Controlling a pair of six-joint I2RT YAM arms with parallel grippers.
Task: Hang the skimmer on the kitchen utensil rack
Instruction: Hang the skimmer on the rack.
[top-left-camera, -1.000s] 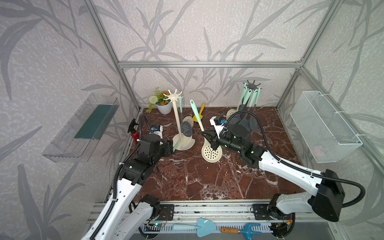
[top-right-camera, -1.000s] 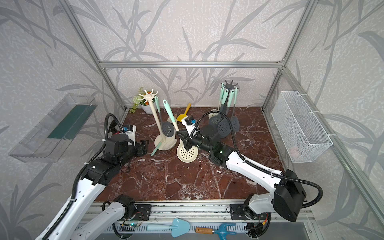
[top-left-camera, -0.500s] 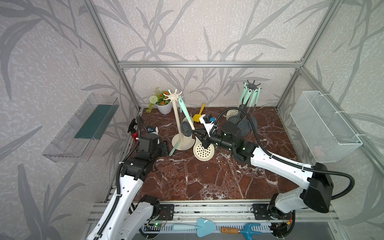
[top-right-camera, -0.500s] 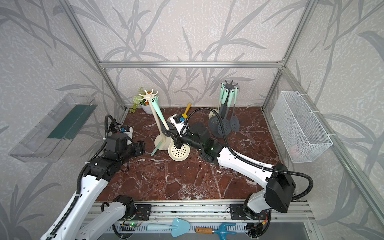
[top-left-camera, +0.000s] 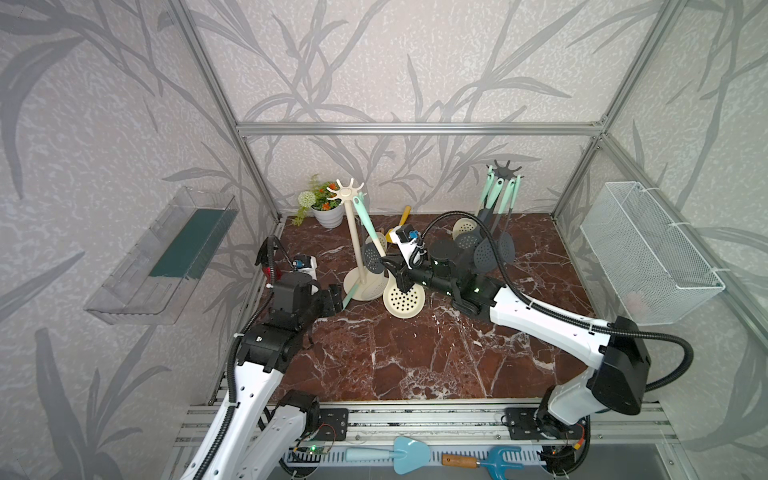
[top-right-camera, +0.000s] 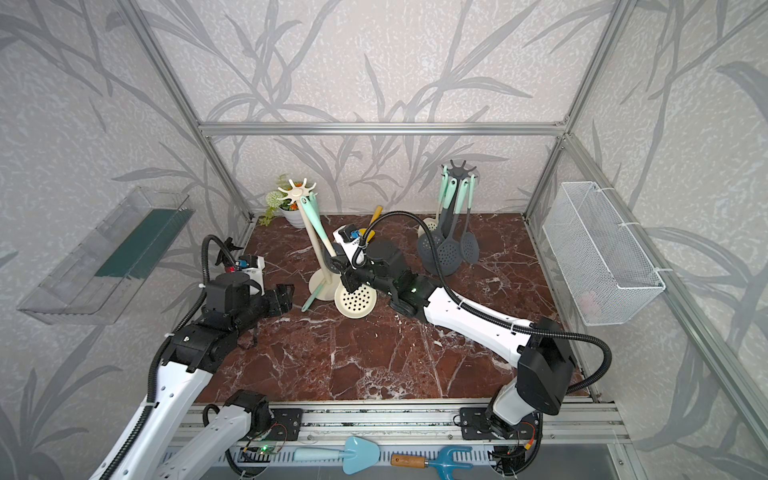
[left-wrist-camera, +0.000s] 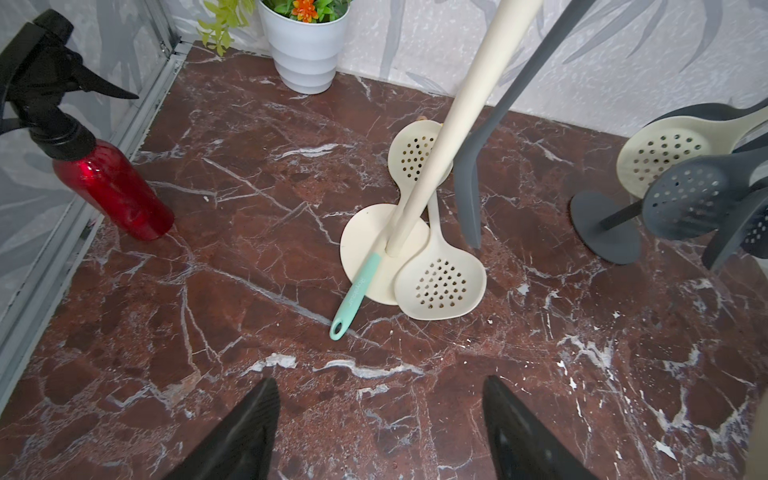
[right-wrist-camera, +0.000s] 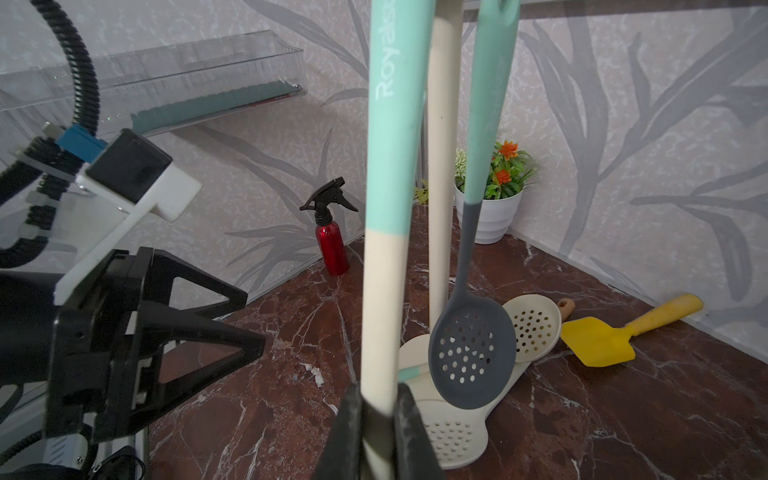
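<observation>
Me: Right tool (right-wrist-camera: 378, 411) is clamped low on the skimmer (right-wrist-camera: 392, 166), holding it upright just beside the rack (top-left-camera: 352, 232).
Desk: Hooked yet?
Me: Can't tell. The handle's end sits up by the prongs, so I'd say seating and letting go remain. Left tool (left-wrist-camera: 380, 382) hangs spread and empty above the counter (left-wrist-camera: 166, 291).
</observation>
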